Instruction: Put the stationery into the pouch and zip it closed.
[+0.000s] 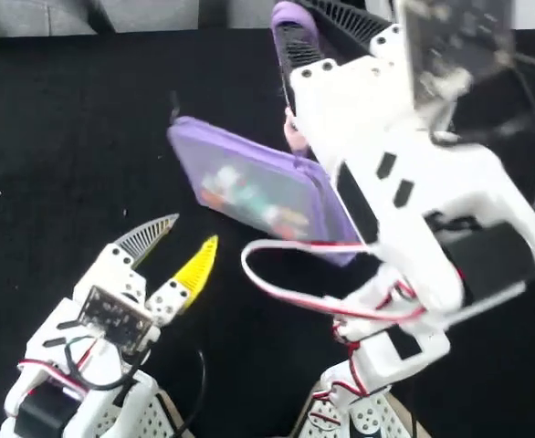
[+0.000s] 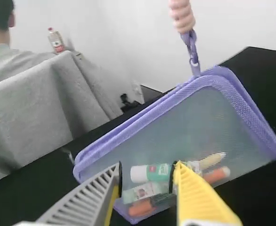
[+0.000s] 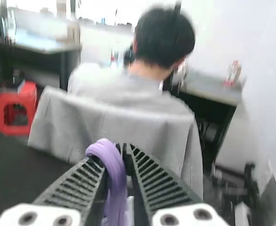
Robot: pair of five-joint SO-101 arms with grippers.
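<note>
Black table (image 1: 57, 137), right gripper (image 3: 115, 160) holding purple pouch (image 1: 258, 187)

The right gripper (image 3: 115, 157) pinches a purple strap (image 3: 106, 151); seemingly the pouch's.

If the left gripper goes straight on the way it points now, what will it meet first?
Probably the purple pouch, hanging just ahead of the open left gripper; depth is unclear.
</note>
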